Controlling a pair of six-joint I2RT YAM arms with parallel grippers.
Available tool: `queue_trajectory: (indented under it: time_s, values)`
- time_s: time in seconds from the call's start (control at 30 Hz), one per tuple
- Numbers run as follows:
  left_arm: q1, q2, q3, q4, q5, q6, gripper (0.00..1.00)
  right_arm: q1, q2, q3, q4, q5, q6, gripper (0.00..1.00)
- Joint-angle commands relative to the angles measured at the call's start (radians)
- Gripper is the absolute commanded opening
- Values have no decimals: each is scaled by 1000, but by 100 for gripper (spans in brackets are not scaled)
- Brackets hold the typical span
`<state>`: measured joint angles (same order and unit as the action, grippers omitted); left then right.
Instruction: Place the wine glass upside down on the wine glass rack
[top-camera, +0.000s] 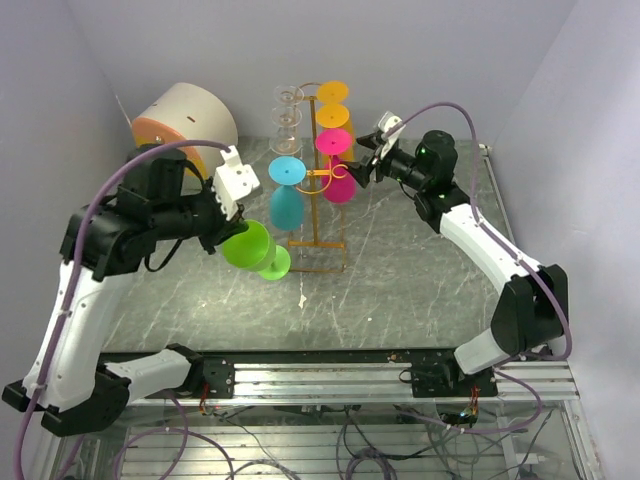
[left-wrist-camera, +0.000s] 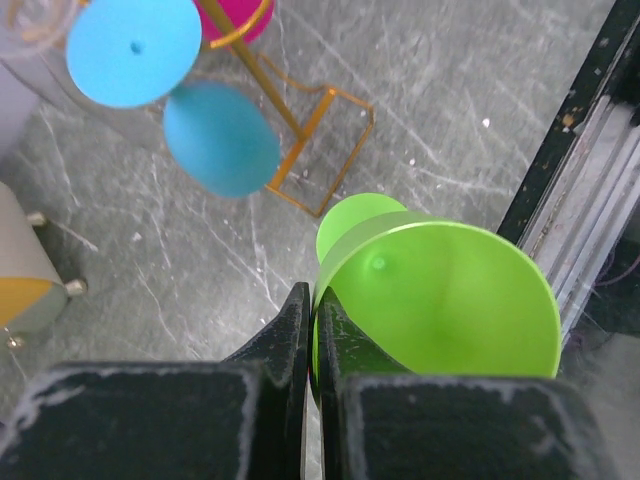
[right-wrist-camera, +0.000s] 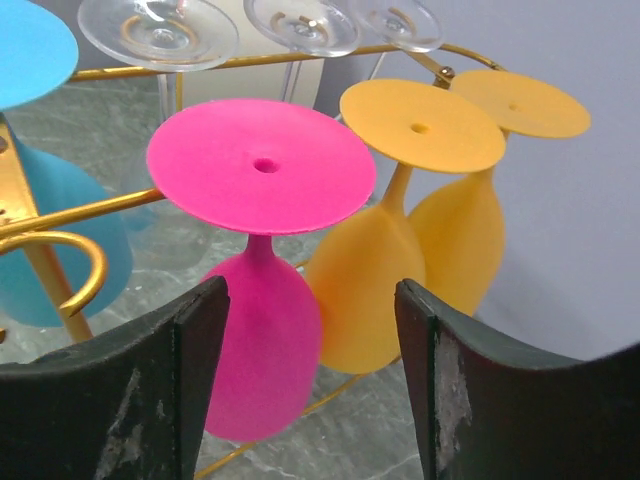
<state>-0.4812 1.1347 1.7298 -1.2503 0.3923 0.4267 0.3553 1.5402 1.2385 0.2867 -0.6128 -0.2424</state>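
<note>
Nearest, beyond the metal rail (top-camera: 330, 375) carrying the arm bases, the left tool (left-wrist-camera: 310, 305) was clenched on the thin rim of the green wine glass (left-wrist-camera: 440, 300). It held the glass tipped on its side above the worktop (top-camera: 420, 270), just near-left of the wine glass rack (top-camera: 318, 200) and not yet on it. A pinch on one wall of the bowl looked liable to let the glass swivel or slip as it was turned foot-up. A wide swing could also strike the blue glass (top-camera: 286, 195) hanging on the rack's left side, or rock the narrow stand. Farther back, the right tool (right-wrist-camera: 310, 300) stood released, its jaws wide apart on either side of the pink glass (right-wrist-camera: 262, 180), which hung upside down on the rack's right side. A careless retreat might catch that bowl or the orange glasses (right-wrist-camera: 420, 125) just beyond. The worktop was grey-green marbled stone, seemingly hard and smooth, so a dropped glass would probably roll. Clear glasses (top-camera: 287, 105) hung at the rack's far left, a cream drum (top-camera: 185, 120) sat far left, and plain pale walls (top-camera: 500, 60) closed the space.
</note>
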Motion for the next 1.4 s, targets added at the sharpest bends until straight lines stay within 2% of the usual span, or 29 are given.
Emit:
queue_trajectory:
  time_s: [0.0, 0.13, 0.27, 0.47, 0.6, 0.67, 0.73, 0.8, 0.87, 0.97, 1.07, 1.17, 1.37]
  values:
    - [8, -35, 99, -38, 92, 26, 7, -4, -74, -24, 15, 37, -3, 70]
    - [14, -39, 173, -43, 161, 37, 7, -3, -127, -37, -57, 76, -12, 74]
    - [18, -36, 263, -94, 271, 105, 7, -4, -224, -78, -198, 204, -9, 75]
    - [23, -45, 312, -55, 337, 104, 7, -4, -458, -244, -154, 355, 123, 77]
    - [47, -86, 274, 37, 439, 189, 7, -4, -549, -246, -194, 479, 328, 77]
    - [68, -141, 184, 201, 472, 211, 7, -4, -577, -182, -267, 474, 430, 77]
    - [82, -224, 34, 484, 438, 106, 7, -4, -602, -150, -285, 382, 539, 77]
    - [88, -308, -129, 769, 373, 7, 7, -4, -623, -158, -228, 231, 671, 77]
    - [98, -377, -289, 1010, 303, -1, 7, -4, -635, -168, -156, 107, 784, 78]
    - [115, -454, -479, 1328, 191, -2, 7, -4, -656, -223, 0, 29, 998, 78]
    - [147, -462, -558, 1481, 144, 3, 7, -3, -686, -370, 283, 14, 1226, 78]
    - [167, -477, -631, 1604, 141, 44, 7, -1, -691, -435, 459, 86, 1376, 78]
    - [170, -547, -815, 1853, 292, 204, 7, 59, -513, -334, 601, 128, 1464, 77]
